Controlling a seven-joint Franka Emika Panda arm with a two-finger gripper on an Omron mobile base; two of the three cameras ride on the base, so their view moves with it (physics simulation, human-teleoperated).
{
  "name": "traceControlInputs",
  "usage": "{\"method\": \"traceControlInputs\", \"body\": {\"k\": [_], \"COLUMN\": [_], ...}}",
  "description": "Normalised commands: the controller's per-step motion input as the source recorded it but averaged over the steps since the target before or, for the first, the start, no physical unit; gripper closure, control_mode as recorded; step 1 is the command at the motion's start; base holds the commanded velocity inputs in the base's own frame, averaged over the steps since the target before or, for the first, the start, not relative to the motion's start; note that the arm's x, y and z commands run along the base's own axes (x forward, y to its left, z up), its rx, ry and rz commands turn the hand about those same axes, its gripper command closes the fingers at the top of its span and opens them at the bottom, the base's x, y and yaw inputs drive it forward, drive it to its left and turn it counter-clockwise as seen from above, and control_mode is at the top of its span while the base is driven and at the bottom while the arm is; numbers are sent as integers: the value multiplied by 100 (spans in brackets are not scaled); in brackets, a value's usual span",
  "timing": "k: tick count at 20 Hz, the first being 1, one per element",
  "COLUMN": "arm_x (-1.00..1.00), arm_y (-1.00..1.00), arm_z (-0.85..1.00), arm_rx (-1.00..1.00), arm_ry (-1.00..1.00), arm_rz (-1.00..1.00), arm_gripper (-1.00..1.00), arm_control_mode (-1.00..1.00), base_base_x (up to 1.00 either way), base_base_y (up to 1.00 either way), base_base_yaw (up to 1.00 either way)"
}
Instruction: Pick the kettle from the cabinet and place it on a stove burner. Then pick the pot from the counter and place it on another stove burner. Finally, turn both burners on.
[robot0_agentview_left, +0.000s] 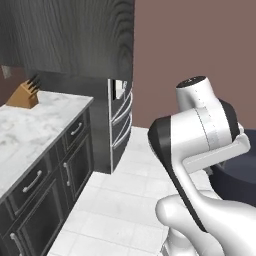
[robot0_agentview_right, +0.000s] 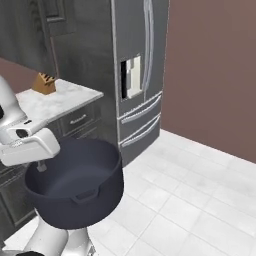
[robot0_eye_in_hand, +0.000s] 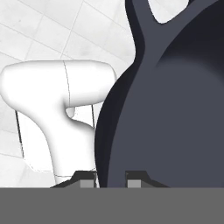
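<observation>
The dark navy pot hangs in the air over the white floor tiles, level and open at the top. My gripper is shut on its near rim, at the left of the right base view. In the hand view the gripper pinches the wall of the pot, one fingertip outside and one inside, and a loop handle shows at the top. Part of the pot peeks out behind my arm. The marble counter lies to the left. The kettle and the stove burners are out of view.
A knife block stands at the back of the counter, under dark wood-grain wall cabinets. Dark base cabinets line the left. A steel fridge stands ahead beside a brown wall. Open tiled floor spreads to the right.
</observation>
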Motion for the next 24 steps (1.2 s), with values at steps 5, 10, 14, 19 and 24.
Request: {"method": "traceControlInputs", "body": {"k": [5, 10, 14, 19, 24], "arm_x": [0, 0, 0, 0, 0], "arm_y": [0, 0, 0, 0, 0], "arm_z": [0, 0, 0, 0, 0], "arm_rx": [0, 0, 0, 0, 0], "arm_ry": [0, 0, 0, 0, 0], "arm_rz": [0, 0, 0, 0, 0], "arm_gripper": [100, 100, 100, 100, 100], "arm_control_mode": [100, 100, 100, 100, 100], "base_base_x": [0, 5, 21, 33, 45], "base_base_y": [-53, -53, -53, -49, -45], "base_base_yaw": [-17, -15, -13, -11, -9]}}
